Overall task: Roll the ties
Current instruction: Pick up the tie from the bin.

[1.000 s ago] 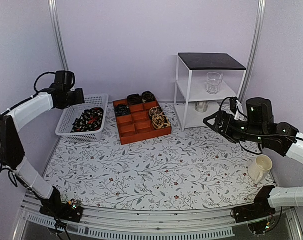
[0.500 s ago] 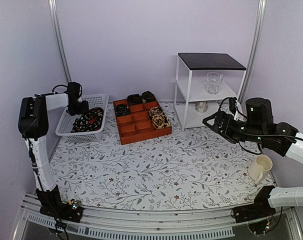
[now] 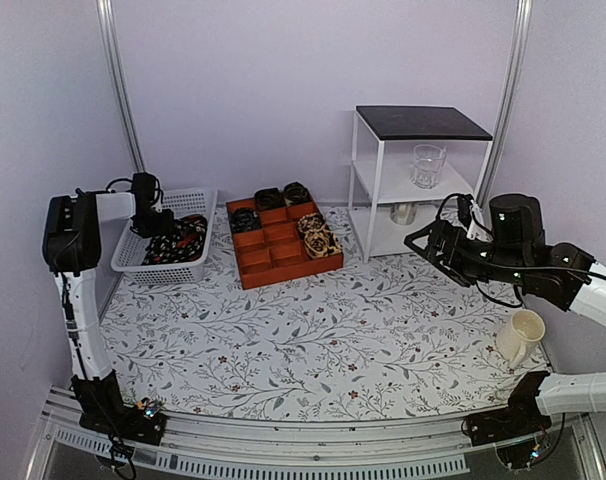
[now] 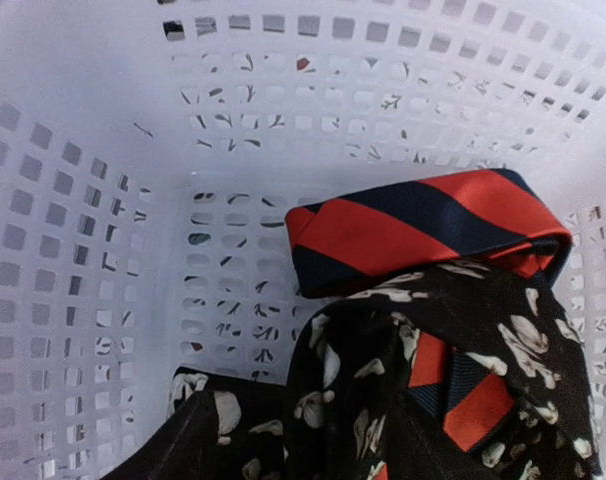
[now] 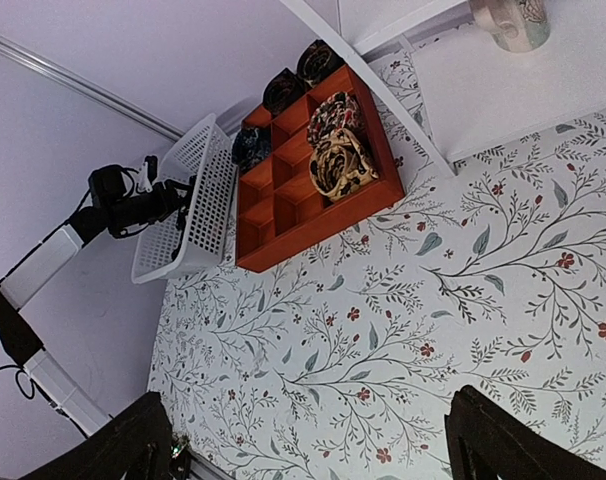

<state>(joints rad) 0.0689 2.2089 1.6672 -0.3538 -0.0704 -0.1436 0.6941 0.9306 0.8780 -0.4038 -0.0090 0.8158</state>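
left tool [image 3: 153, 220] is down in the white basket [image 3: 128, 262] over the loose ties [image 4: 423, 225], a red/navy striped one lying with a black floral one; can't tell if its jaws are spread or clamped. right tool [image 5: 305, 400] is spread wide, gripping nothing, hovering over the bench [image 3: 333, 330]. rolled ties [image 3: 318, 238] sit in compartments of the orange tray [image 3: 283, 272].

Site: robot test cell, lab-type, not a home | Enclosure: plain lilac walls [image 3: 283, 80], bare metal poles [image 3: 118, 80] far left and far right | Rig: left arm [image 3: 80, 310] and right arm [image 3: 583, 390] bolted to an aluminium rail [image 3: 313, 445] at the near edge | Staging: floral cloth [image 3: 313, 330], white shelf unit [image 3: 378, 190] far right, basket [image 3: 153, 272] of ties [image 3: 178, 240], wooden tray [image 3: 293, 272], mug [image 3: 520, 338], laid out as props
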